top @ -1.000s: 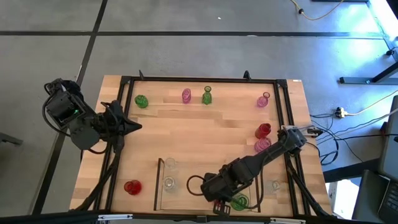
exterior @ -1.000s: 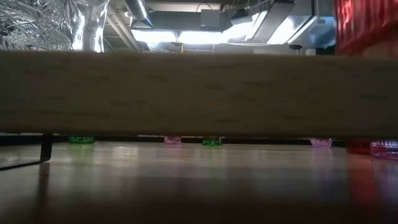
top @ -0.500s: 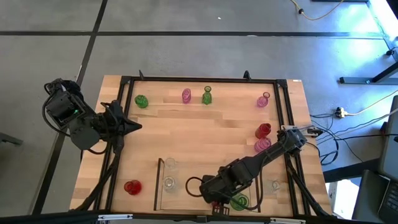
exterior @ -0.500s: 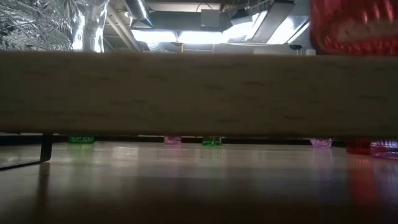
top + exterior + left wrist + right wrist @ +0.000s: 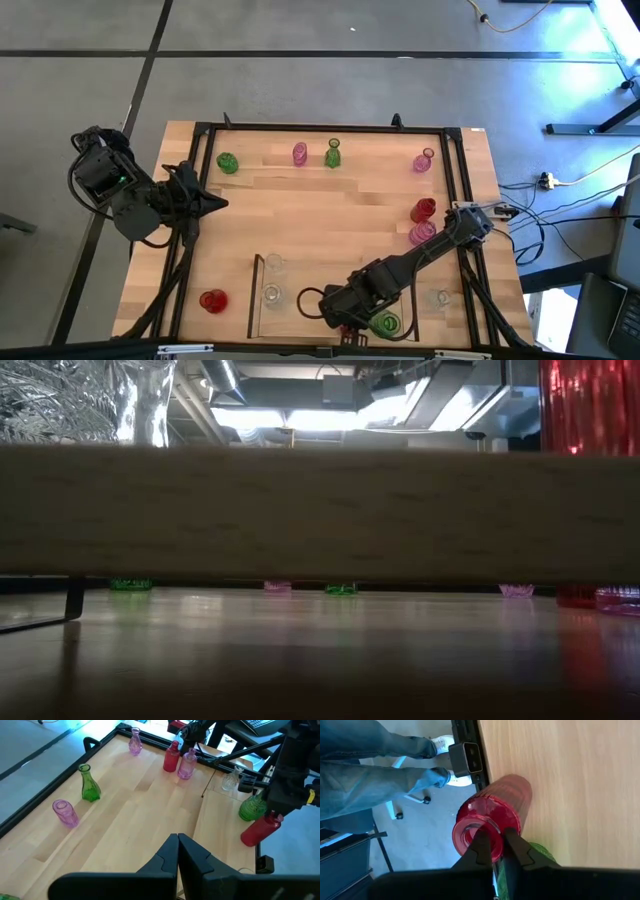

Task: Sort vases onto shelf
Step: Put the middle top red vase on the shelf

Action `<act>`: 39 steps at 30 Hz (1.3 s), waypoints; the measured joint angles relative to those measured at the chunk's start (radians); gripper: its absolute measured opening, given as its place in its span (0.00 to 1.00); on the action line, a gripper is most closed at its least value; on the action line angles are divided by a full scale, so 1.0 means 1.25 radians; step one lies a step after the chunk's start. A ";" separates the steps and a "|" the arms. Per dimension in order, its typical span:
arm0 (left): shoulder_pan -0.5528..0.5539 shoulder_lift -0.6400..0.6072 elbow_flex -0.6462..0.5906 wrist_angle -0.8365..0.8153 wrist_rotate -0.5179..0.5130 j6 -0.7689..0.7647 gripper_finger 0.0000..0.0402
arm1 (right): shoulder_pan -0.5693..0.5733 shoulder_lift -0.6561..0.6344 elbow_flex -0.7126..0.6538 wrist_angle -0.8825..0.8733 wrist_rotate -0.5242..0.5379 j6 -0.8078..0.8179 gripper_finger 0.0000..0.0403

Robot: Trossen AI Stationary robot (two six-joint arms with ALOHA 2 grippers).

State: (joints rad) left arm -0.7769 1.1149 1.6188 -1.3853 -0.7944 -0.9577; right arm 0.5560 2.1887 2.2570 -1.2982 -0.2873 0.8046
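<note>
Placing a vase in the shelf. The right tool (image 5: 492, 846) is closed on the rim of a red vase (image 5: 492, 817), one finger inside the mouth and one outside, and holds it over the near edge of the shelf (image 5: 257, 290), just beside a squat green vase (image 5: 385, 324) that already stands in the shelf's right part. In the left wrist view the same red vase (image 5: 260, 829) hangs tilted under the right arm, next to the green one (image 5: 252, 807). In the low view only a red ribbed body (image 5: 590, 405) shows above the wooden rail, so whether its base touches the shelf floor cannot be told.

To do this step well, the vase should be brought upright before it is lowered, since a tilted base is likely to tip when released. It should come down in a free column, clear of the green vase and of the two clear vases (image 5: 272, 280) at the shelf's left end; contact with these light pieces could knock them over. The fingers should part only once the base rests flat, then rise straight out of the mouth.

The left tool (image 5: 178, 851) is closed on nothing and waits at the left edge of the surface (image 5: 350, 210). Unsorted vases stand at the far edge, green (image 5: 228, 162), pink (image 5: 300, 153), green (image 5: 333, 153) and pink (image 5: 424, 160); others stand at the right, and a red one (image 5: 212, 300) at the near left.
</note>
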 joint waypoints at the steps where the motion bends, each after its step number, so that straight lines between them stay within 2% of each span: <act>1: 0.000 0.000 0.000 0.000 0.000 0.000 0.00 | 0.000 0.000 0.000 -0.004 0.001 0.000 0.00; 10: 0.000 0.000 0.000 0.000 0.000 0.000 0.00 | -0.002 -0.001 0.000 -0.014 0.006 0.002 0.01; 21: 0.000 0.000 0.000 0.000 0.000 0.000 0.00 | -0.002 -0.001 -0.001 -0.016 0.020 0.002 0.14; 39: 0.000 0.000 0.000 0.000 0.000 0.000 0.00 | -0.011 -0.001 0.053 -0.054 0.027 0.022 0.15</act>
State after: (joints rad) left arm -0.7770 1.1149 1.6188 -1.3850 -0.7948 -0.9581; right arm 0.5419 2.1876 2.3231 -1.3654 -0.2539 0.8318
